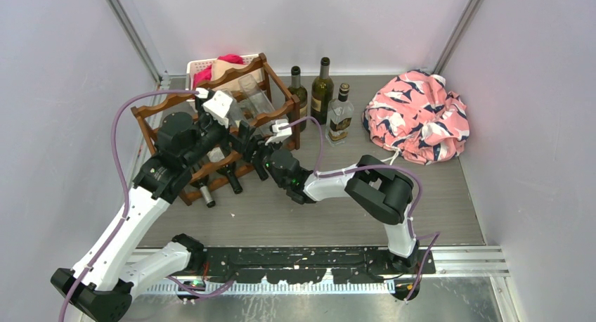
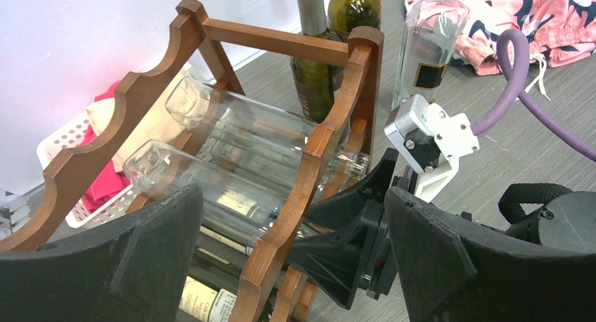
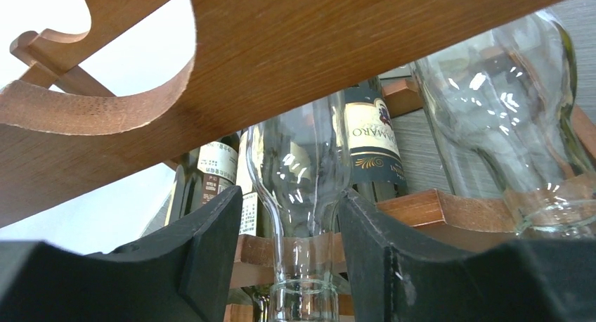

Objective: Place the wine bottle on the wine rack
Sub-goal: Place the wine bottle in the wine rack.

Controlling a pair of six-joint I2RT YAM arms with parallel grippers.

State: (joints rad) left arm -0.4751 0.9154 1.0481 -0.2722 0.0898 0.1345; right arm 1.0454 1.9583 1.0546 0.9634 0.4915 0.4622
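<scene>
Resting the wine bottle (image 3: 299, 146) across the rails of the wine rack (image 2: 313, 150). Bracketing its neck with the right jaws, parted loosely, not pinching. Hanging the left jaws wide open above, holding nothing. Risking a snag while backing out: catching the neck, dragging or rolling the bottle off its scallops.

Reaches with the white-and-black left arm (image 1: 133, 216) from the near-left corner forward and inward, forearm rising steeply. Holds the left pincer (image 1: 223, 125) (image 2: 292, 195), black and two-fingered, spread as wide as it goes and aimed toward the far right. Stretches the right arm (image 1: 330, 185) leftward from its base, elbow folded, forearm low. Shows the right pincer (image 1: 246, 138) (image 3: 288, 216), also black, with jaws parted partway, near the left one.
</scene>
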